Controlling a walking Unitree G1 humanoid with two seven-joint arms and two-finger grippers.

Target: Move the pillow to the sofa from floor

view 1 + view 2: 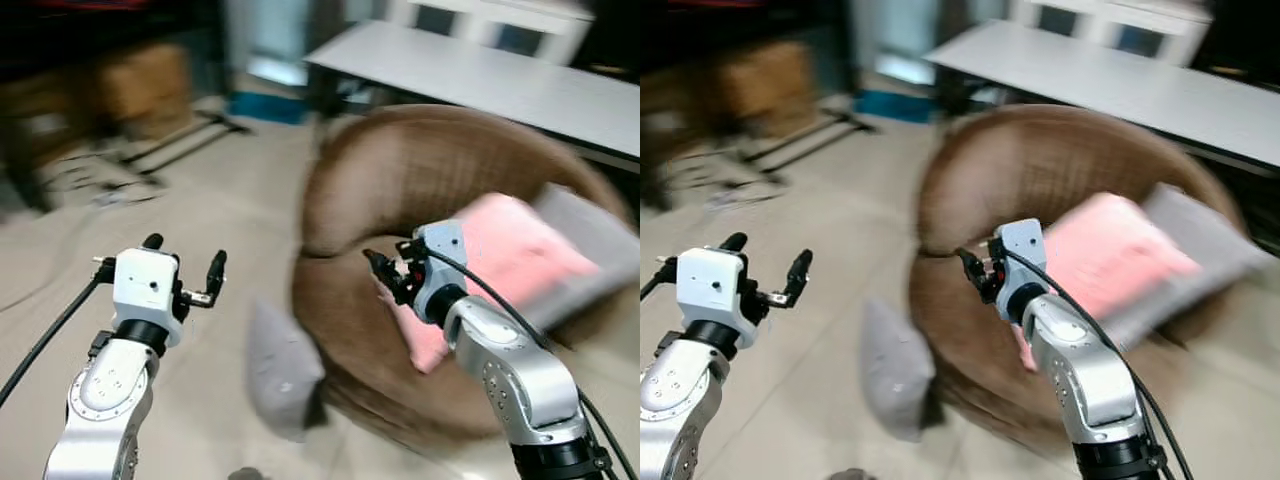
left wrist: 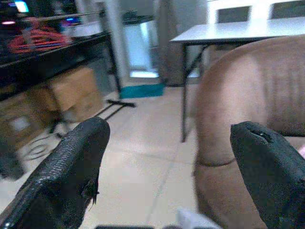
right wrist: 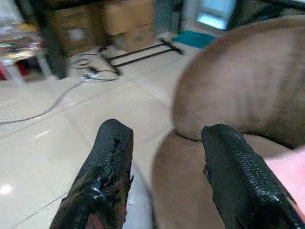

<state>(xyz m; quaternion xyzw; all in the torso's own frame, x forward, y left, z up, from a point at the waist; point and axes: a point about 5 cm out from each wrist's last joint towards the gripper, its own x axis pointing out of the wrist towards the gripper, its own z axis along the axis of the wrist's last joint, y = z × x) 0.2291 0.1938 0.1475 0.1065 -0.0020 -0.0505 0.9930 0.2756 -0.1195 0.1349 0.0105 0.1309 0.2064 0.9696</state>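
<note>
A grey pillow point(image 1: 280, 375) lies on the tiled floor, leaning against the front of the round brown sofa point(image 1: 420, 170). A pink pillow point(image 1: 510, 255) and another grey pillow point(image 1: 590, 250) rest on the sofa seat. My left gripper point(image 1: 185, 252) is held up over the floor, left of the fallen pillow, open and empty. My right gripper point(image 1: 385, 268) hovers at the sofa's front rim, close to the pink pillow; in the right wrist view its fingers point(image 3: 112, 162) stand apart with nothing between them. The head views are blurred.
A white table point(image 1: 500, 75) stands behind the sofa. Cardboard boxes point(image 1: 140, 85) sit under a dark shelf at the far left, with black stand legs point(image 1: 190, 135) and loose cables point(image 1: 90, 180) on the floor nearby. Bare tiles point(image 1: 200, 210) stretch left of the sofa.
</note>
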